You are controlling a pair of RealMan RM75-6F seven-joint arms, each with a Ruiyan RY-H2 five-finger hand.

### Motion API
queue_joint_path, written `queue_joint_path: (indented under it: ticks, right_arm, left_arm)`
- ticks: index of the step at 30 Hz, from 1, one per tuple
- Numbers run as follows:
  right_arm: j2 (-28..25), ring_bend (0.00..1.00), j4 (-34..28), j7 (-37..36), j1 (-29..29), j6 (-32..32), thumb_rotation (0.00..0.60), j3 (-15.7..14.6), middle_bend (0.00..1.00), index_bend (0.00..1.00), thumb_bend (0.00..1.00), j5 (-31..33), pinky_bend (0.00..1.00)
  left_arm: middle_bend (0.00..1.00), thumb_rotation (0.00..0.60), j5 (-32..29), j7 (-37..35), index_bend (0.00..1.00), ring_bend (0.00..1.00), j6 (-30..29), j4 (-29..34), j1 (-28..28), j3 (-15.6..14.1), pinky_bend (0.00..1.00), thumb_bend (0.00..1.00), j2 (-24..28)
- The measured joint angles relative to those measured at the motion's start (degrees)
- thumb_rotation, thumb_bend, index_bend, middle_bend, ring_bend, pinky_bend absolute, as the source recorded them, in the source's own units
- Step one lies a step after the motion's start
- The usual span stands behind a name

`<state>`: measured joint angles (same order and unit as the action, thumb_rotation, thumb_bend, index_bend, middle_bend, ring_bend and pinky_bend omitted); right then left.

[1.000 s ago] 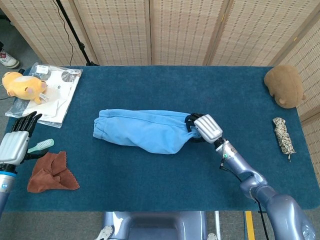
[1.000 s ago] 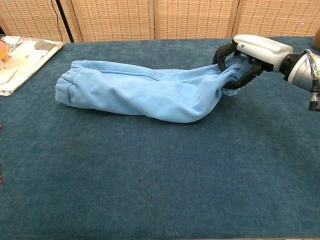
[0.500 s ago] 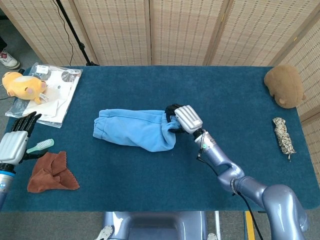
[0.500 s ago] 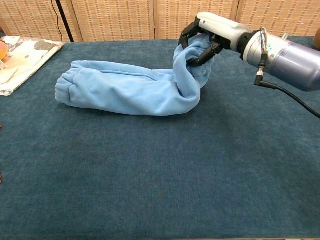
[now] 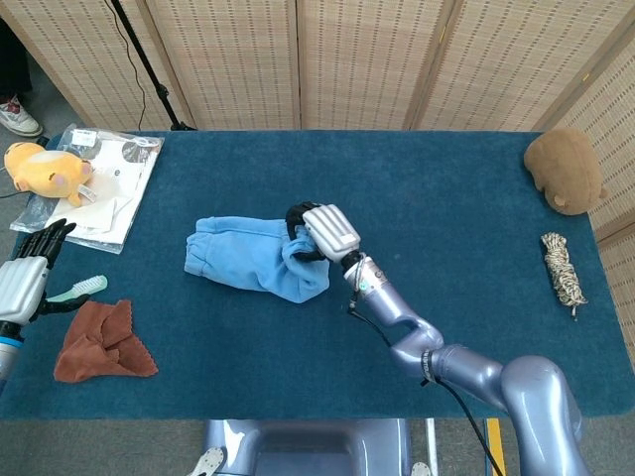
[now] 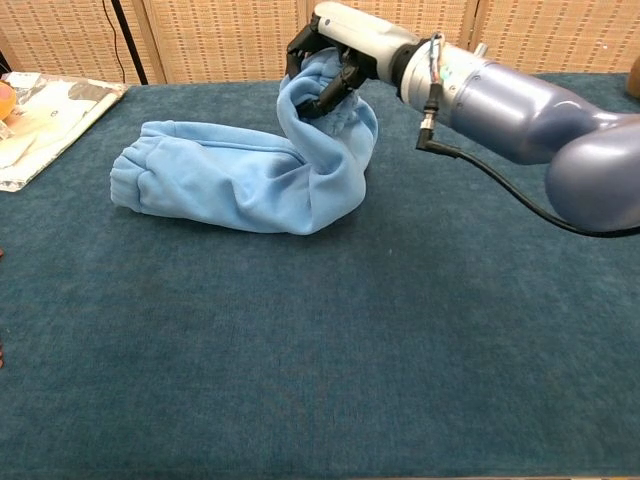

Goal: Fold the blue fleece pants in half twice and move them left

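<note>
Pants (image 5: 248, 260): mid-table on the blue cloth, cuff end to the left, lying flat; the right-hand end is off the table, bunched in your right hand (image 5: 322, 230).

Right hand: fingers curled tight round a wad of fleece, gripping it from above. In the chest view the held end stands up as a loop above the middle of the garment (image 6: 240, 180), with a fold bulging at the right where the fabric doubles back.

Change over the last second: the hand was out at the far right with the pants stretched long. It has since carried that end up and leftward, first to about two-thirds along, now over the middle. The footprint on the table has shortened to match. The cuff end has not shifted, so the fabric is not dragging.

Meaning: the first fold is under way, roughly half the travel done. The held end is not yet over the cuffs. Judgement: keep going left and lower it onto the cuff end before you let go; release here and the fleece will likely slump into a heap.

Left hand (image 5: 22, 283): at the table's left edge, fingers apart, holding nothing, near the brush (image 5: 79, 290) and the brown rag (image 5: 102, 342). The second fold and the move left are not begun.
</note>
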<state>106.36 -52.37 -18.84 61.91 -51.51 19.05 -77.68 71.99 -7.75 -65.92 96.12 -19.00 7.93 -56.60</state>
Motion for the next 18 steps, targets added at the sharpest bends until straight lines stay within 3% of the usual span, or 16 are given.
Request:
queue_joint_path:
  ticks: [8, 18]
  right_arm:
    - [6.5, 0.34, 8.2, 2.6, 6.2, 3.2, 0.6, 1.8, 0.4, 0.66, 0.7, 1.2, 0.47]
    - [14.5, 0.34, 15.8, 3.4, 14.8, 6.5, 0.6, 6.5, 0.41, 0.67, 0.7, 4.7, 0.47]
  left_arm:
    - [0.0, 0.6, -0.3, 0.4, 0.0, 0.0, 0.8, -0.2, -0.4, 0.0, 0.0, 0.18, -0.2]
    - [0.0, 0.6, -1.6, 1.2, 0.0, 0.0, 2.5, -0.7, -1.2, 0.1, 0.0, 0.17, -0.6]
